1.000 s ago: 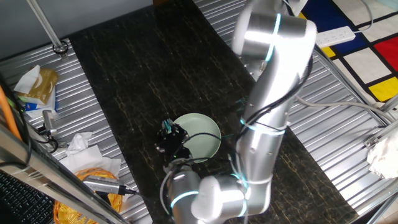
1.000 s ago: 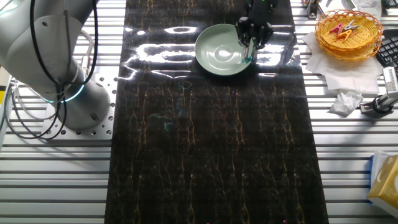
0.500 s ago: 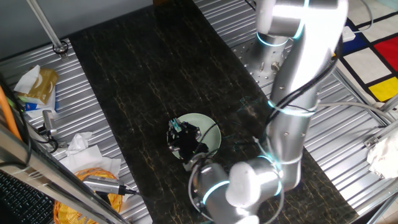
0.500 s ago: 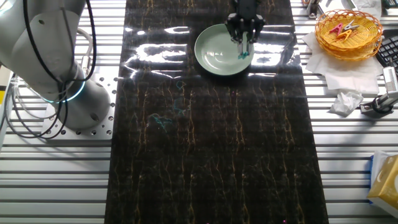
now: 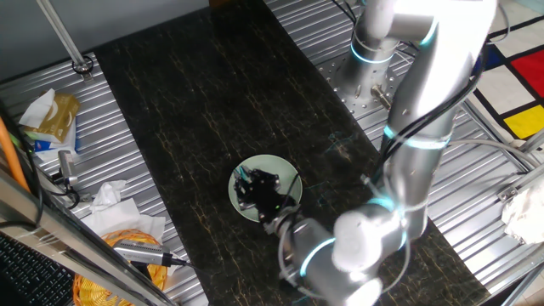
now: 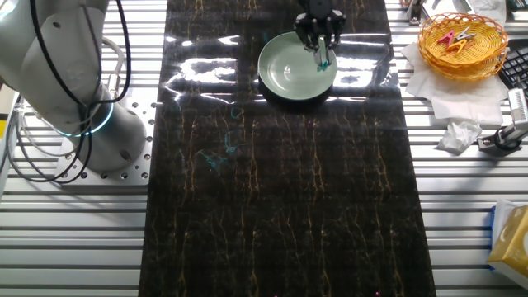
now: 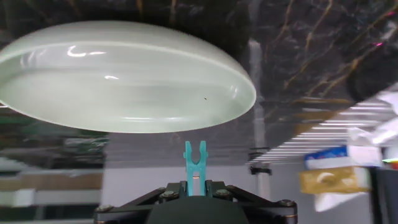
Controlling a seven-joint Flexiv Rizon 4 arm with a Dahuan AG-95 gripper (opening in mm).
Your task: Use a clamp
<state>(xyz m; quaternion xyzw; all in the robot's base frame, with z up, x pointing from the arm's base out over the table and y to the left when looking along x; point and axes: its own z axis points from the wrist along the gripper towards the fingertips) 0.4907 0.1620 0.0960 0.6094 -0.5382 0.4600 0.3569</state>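
The pale green plate (image 6: pixel 285 70) lies on the dark marbled mat near its far end. My black gripper (image 6: pixel 321 48) hangs over the plate's right part, shut on the clamp (image 6: pixel 323 62), a tiny teal clip. In the hand view the clamp (image 7: pixel 194 163) sticks up from between the jaws of the gripper (image 7: pixel 194 185), its two prongs pointing at the plate's rim (image 7: pixel 239 115) with a small gap. In one fixed view the gripper (image 5: pixel 248 181) covers the middle of the plate (image 5: pixel 265 161), with a teal speck of the clamp (image 5: pixel 243 175) at its tip.
A wicker basket (image 6: pixel 462 40) with coloured clips sits on white paper to the right of the mat. Crumpled tissue (image 6: pixel 456 136) and a tool (image 6: pixel 503 139) lie below it. The robot's base (image 6: pixel 78 91) stands left of the mat. A yellow box (image 5: pixel 53 117) lies on the slatted table.
The gripper, holding the clamp, has shifted from the plate's edge to over the plate. The arm's upper links have swung round above it.
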